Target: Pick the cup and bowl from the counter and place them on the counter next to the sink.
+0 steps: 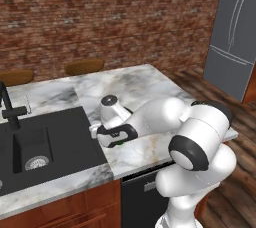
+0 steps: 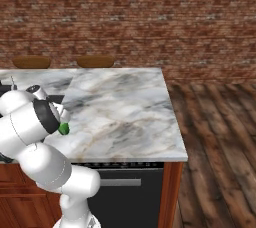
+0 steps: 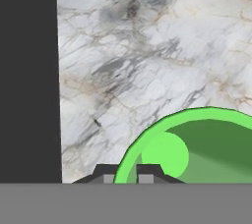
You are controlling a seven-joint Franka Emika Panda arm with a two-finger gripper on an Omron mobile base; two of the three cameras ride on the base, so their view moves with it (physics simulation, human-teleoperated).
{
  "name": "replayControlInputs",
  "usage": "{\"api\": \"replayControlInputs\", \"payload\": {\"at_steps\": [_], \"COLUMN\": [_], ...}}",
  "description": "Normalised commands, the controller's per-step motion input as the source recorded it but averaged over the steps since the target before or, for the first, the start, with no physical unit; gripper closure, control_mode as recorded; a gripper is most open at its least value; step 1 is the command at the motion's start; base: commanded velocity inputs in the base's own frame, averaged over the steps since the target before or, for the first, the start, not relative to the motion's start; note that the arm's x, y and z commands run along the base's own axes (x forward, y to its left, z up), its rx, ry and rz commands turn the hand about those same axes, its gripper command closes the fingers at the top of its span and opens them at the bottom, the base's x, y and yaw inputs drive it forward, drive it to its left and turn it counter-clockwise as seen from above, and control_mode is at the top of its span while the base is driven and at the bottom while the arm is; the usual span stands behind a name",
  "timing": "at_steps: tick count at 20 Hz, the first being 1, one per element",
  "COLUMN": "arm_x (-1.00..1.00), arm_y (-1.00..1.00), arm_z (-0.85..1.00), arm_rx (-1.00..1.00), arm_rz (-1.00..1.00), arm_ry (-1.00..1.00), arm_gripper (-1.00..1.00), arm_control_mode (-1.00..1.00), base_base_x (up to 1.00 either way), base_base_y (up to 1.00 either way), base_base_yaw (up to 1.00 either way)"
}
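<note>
The counter (image 1: 135,84) runs from the sink (image 1: 55,137) on the left out to bare marble on the right. Just right of the sink's edge the gripper (image 3: 127,174) is pinched nearly closed on the rim of the cup (image 3: 206,144), held low over the marble. The cup's placing looks almost finished, pending release; the bowl remains to be moved.

The white arm's gripper (image 1: 106,139) sits low on the white-grey marble tabletop (image 1: 135,87), just beside the black rectangular sunken sink (image 1: 45,147), with a green sliver beneath it.
</note>
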Motion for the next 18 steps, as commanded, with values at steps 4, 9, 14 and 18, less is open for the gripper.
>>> {"api": "replayControlInputs", "payload": {"at_steps": [4, 9, 14, 18], "arm_x": [0.00, 0.00, 0.00, 0.00], "arm_y": [0.00, 0.00, 0.00, 0.00], "arm_z": [0.00, 0.00, 0.00, 0.00], "arm_rx": [0.00, 0.00, 0.00, 0.00], "arm_rz": [0.00, 0.00, 0.00, 0.00], "arm_ry": [0.00, 0.00, 0.00, 0.00], "arm_gripper": [1.00, 1.00, -1.00, -1.00], "arm_control_mode": [-1.00, -1.00, -1.00, -1.00], "base_base_x": [0.00, 0.00, 0.00, 0.00], "base_base_y": [0.00, 0.00, 0.00, 0.00], "base_base_yaw": [0.00, 0.00, 0.00, 0.00]}}
